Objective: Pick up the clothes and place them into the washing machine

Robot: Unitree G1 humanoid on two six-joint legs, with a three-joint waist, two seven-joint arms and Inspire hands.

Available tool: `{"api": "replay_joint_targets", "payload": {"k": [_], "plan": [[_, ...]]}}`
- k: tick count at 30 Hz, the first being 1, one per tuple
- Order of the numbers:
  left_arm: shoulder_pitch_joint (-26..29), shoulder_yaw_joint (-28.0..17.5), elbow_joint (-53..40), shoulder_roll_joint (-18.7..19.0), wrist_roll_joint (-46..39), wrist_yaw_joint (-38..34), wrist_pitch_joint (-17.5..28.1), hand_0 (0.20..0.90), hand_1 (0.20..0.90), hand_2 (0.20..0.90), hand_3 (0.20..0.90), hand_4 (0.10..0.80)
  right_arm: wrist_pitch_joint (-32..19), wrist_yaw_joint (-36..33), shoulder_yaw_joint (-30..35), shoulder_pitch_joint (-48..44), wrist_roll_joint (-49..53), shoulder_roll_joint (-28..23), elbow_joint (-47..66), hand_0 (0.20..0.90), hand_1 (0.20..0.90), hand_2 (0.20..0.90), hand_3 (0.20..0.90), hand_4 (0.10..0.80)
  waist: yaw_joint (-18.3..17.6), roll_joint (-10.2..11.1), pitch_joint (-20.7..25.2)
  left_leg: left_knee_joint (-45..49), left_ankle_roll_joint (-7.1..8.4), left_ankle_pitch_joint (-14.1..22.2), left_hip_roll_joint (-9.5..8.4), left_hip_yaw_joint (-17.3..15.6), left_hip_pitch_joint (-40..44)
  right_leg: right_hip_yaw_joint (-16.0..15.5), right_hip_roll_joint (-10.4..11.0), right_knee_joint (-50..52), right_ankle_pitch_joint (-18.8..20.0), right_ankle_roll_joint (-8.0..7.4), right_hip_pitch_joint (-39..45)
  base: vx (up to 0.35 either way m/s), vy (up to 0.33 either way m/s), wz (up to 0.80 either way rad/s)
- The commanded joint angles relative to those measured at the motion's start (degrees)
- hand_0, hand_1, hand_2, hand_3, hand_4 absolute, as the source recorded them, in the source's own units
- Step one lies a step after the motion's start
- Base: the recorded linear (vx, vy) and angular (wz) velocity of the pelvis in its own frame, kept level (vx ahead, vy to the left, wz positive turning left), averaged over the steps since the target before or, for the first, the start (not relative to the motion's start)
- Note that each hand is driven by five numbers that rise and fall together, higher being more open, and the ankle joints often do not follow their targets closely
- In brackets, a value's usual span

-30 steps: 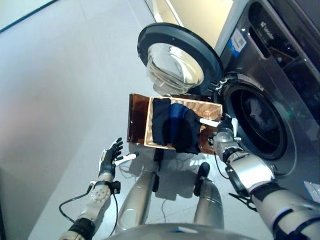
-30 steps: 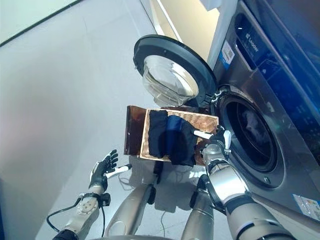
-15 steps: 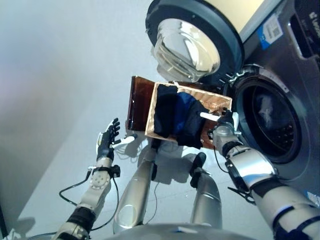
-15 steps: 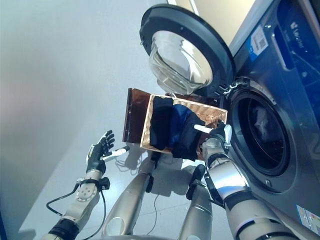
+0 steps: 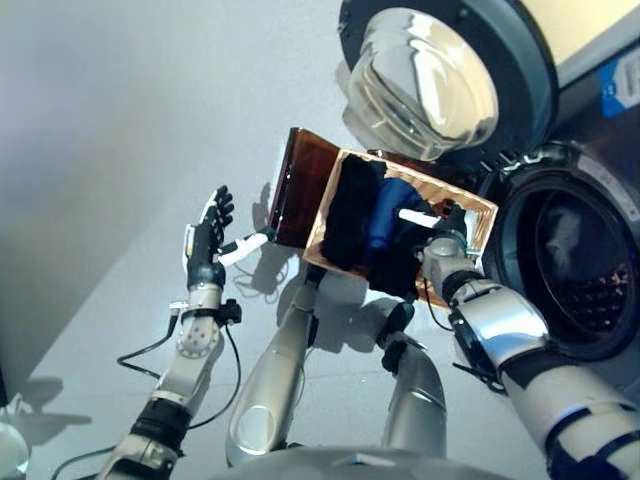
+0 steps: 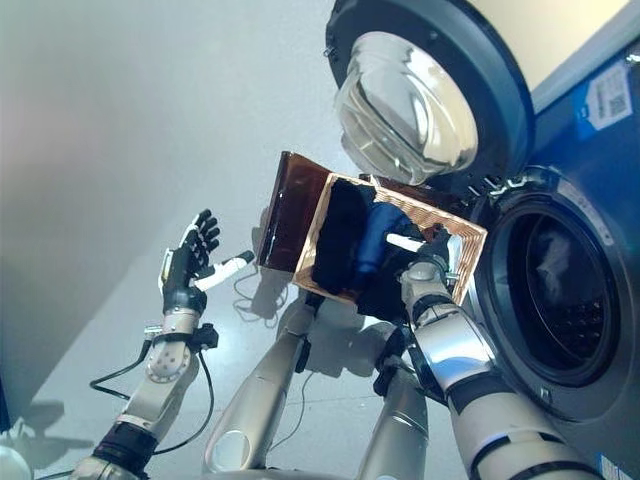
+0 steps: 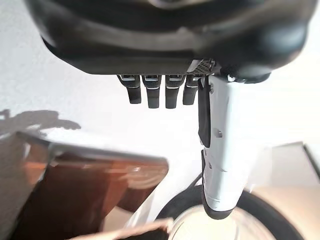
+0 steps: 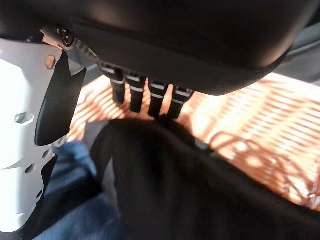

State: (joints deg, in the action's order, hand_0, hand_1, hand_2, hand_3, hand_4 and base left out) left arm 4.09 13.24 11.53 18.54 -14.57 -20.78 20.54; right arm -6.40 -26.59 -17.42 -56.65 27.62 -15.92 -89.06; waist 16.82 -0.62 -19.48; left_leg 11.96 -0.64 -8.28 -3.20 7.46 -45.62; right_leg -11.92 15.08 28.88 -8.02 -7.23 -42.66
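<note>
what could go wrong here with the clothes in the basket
The right hand is over the dark clothes but hasn't closed, so a grab may catch only one layer. The clothes drape over the basket rim and could slip to the floor. The open washer door crowds the path to the drum.

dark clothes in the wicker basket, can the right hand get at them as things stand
Probably yes. The right hand is already over the woven wicker basket, its fingers down at the dark black and blue clothes, which lie open on top with nothing over them. The left hand is open, off to the side.
</note>
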Motion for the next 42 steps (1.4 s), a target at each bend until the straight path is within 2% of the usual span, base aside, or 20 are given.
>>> {"api": "replay_joint_targets", "payload": {"k": [1, 6, 7, 8, 17, 29, 38, 42], "plan": [[0.4, -5.3, -10.3, 2.8, 3.6, -2.7, 6.8, 0.9, 0.9, 0.9, 0.9, 0.8, -2.9, -2.1, -1.3, -2.3, 0.4, -2.2, 1.9, 0.9, 0.9, 0.9, 0.9, 0.8, 2.2, 0.8, -1.4, 11.3, 2.13, 12.7, -2.13, -2.7, -7.4, -0.3, -0.9, -12.5, 2.6, 3.64, 8.6, 0.023, -0.016, 0.23], [1.0, -6.2, -14.5, 2.3, 4.7, -4.1, 7.5, 0.9, 0.9, 0.9, 0.9, 0.8, -1.1, -2.6, -1.3, -2.0, -1.1, -2.9, -0.5, 0.9, 0.9, 0.9, 0.9, 0.8, 3.7, 0.6, -1.7, 11.8, 2.09, 12.6, -2.78, -1.8, -9.2, -1.5, -0.7, -10.9, 1.7, 3.85, 7.4, 0.022, -0.035, 0.15], [1.1, -6.1, -14.8, 2.2, 5.0, -4.1, 7.5, 0.9, 0.9, 0.9, 0.9, 0.8, -0.9, -2.6, -1.1, -1.9, -1.3, -3.4, -0.9, 0.856, 0.856, 0.856, 0.856, 0.769, 3.9, 0.5, -1.7, 12.0, 2.04, 12.6, -3.0, -1.7, -9.4, -1.8, -0.6, -10.6, 1.6, 3.87, 7.2, 0.012, -0.013, 0.2], [1.3, -6.0, -14.9, 2.0, 5.0, -4.3, 7.6, 0.9, 0.9, 0.9, 0.9, 0.8, -0.6, -2.7, -0.8, -2.0, -1.5, -3.9, -1.2, 0.2, 0.2, 0.2, 0.2, 0.3, 4.1, 0.3, -1.8, 12.0, 2.04, 12.5, -3.14, -1.5, -9.8, -2.1, -0.5, -10.2, 1.5, 3.86, 6.9, 0.023, -0.026, 0.24], [-0.1, -4.8, -15.0, 1.2, 4.4, -4.5, 7.4, 0.9, 0.9, 0.9, 0.9, 0.8, 0.0, -3.4, 0.5, -2.0, -2.3, -4.5, -2.2, 0.2, 0.2, 0.2, 0.2, 0.3, 4.3, 0.1, -1.1, 12.0, 1.76, 12.5, -2.8, -1.6, -9.2, -1.5, -0.6, -9.0, 0.8, 4.12, 6.4, 0.016, 0.014, 0.1], [-2.4, -3.6, -13.4, 3.3, 2.2, -1.1, 7.7, 0.9, 0.9, 0.9, 0.9, 0.8, -0.1, -4.5, 4.1, 0.4, -1.1, -7.8, -1.2, 0.2, 0.2, 0.2, 0.2, 0.3, 3.6, -0.7, 1.6, 9.9, 1.6, 12.6, -1.84, -3.2, -3.7, -0.2, -0.3, -13.5, 2.6, 3.33, 11.7, -0.004, 0.007, -0.09], [-4.0, -4.5, -10.3, 4.8, 0.4, 1.1, 7.1, 0.9, 0.9, 0.9, 0.9, 0.8, -3.4, -4.5, 8.3, 5.5, 2.4, -9.6, 1.9, 0.2, 0.2, 0.2, 0.2, 0.3, 0.3, -1.5, 4.1, 7.8, 1.3, 12.3, -1.2, -5.2, -0.1, 2.3, -0.1, -15.9, 4.5, 2.74, 13.2, -0.028, 0.028, -0.16], [-4.9, -4.9, -8.5, 5.0, -1.1, 2.2, 6.8, 0.9, 0.9, 0.9, 0.9, 0.8, -4.2, -4.6, 9.0, 6.9, 2.6, -10.2, 2.4, 0.2, 0.2, 0.2, 0.2, 0.3, -1.0, -2.8, 4.8, 7.5, 1.14, 12.0, -1.04, -6.3, 1.1, 3.8, 0.0, -16.3, 5.0, 2.63, 13.4, -0.031, 0.015, -0.15]]}}
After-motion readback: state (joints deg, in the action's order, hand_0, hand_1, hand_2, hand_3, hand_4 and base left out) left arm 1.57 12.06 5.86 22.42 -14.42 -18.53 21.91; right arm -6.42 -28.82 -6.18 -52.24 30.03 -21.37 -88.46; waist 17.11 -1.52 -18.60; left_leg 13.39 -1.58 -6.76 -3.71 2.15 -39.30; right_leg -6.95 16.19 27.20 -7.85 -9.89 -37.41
